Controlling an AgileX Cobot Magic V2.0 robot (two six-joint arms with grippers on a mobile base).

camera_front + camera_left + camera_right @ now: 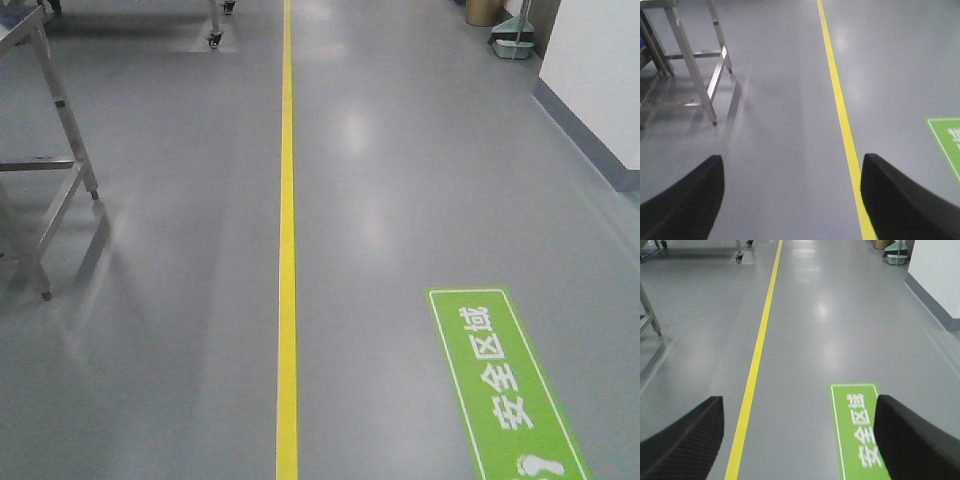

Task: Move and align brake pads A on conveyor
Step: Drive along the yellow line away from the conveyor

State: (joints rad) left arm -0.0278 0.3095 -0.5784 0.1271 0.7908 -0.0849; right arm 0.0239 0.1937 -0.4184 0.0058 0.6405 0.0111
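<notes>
Both claws are released and hold nothing above the grey floor, the left gripper spread wide near a yellow line and a steel table frame, the right gripper spread wide above a green floor sign, while the brake pads and the conveyor appear in no view.

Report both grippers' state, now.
Left gripper: open, holding nothing.
Right gripper: open, holding nothing.
</notes>
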